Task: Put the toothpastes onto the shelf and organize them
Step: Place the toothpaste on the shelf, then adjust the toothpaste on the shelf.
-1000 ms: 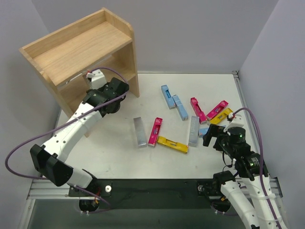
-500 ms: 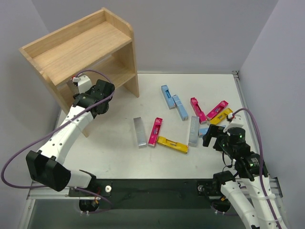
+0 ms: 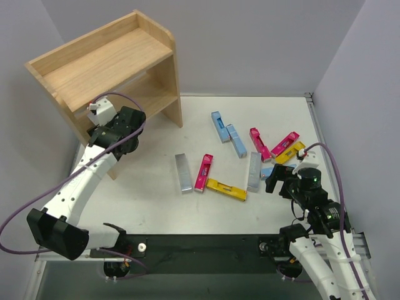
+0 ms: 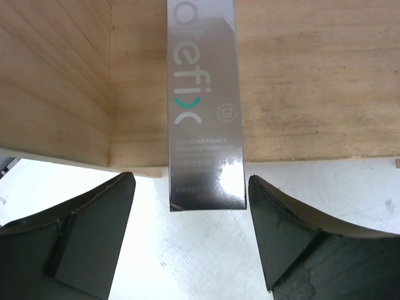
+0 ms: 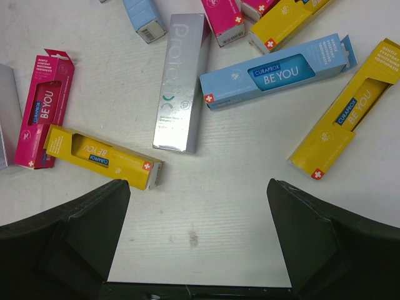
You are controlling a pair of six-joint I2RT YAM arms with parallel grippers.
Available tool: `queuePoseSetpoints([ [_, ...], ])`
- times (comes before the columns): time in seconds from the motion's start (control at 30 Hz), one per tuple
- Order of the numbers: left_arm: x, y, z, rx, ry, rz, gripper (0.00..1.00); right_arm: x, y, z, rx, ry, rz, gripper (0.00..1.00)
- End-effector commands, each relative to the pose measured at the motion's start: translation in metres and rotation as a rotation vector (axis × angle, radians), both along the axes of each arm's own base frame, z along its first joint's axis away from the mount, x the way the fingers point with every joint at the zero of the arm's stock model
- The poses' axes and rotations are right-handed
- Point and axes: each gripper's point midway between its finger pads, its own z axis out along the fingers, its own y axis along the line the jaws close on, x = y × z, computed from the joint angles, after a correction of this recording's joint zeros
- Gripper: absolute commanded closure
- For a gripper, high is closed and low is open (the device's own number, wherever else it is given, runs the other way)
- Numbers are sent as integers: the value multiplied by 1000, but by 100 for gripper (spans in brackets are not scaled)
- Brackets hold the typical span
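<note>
The wooden shelf (image 3: 106,62) stands at the back left. My left gripper (image 3: 103,122) is at the front of its lower tier. In the left wrist view a silver-grey toothpaste carton (image 4: 203,106) lies on the lower shelf board (image 4: 312,81), its near end sticking out over the table. My left gripper (image 4: 192,187) is open, with that end between its fingertips, the right one almost touching. My right gripper (image 3: 281,179) hangs open and empty over the table, near the loose cartons. It shows open in its wrist view (image 5: 199,200).
Loose cartons lie mid-table and right: silver (image 3: 182,173), magenta (image 3: 204,172), yellow (image 3: 226,189), silver (image 3: 254,170), three light blue (image 3: 219,126) (image 3: 236,140), two magenta (image 3: 260,144) (image 3: 284,144), yellow (image 3: 290,152). The shelf's left side panel (image 4: 56,75) is close beside the placed carton.
My left gripper has moved left along the front of the shelf's lower tier. The right arm and the loose cartons have not moved.
</note>
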Motion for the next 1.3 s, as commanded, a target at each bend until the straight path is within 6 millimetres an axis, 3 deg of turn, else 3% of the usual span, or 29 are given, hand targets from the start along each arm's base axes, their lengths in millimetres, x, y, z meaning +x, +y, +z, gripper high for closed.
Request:
queuePoseSetpoints([
  [0.0,-4,3,22,-28,-93,12,14,4,-1,3,-12,-29,0,0],
  [0.2,-12,-16,37,21,-90,-85,12,4,0,2,-13,-26,5,0],
  [0.37,-17,-59,51,172,-73,-255,12,4,0,0,-13,-24,5,0],
  [0.53,4,-82,49,344,-16,-341,12,4,1,1,-10,-27,5,0],
  [0.67,35,-98,44,544,85,-435,12,4,1,2,-7,-34,8,0],
  [0.83,65,-92,31,675,239,-459,11,3,2,3,-3,-41,13,0],
  [1.03,78,-74,52,770,257,-394,12,3,1,3,-2,-44,9,0],
  [1.13,82,-69,64,766,222,-395,18,3,2,2,-2,-41,10,0],
  [1.27,86,-56,68,758,226,-385,22,3,2,1,-2,-36,12,0],
])
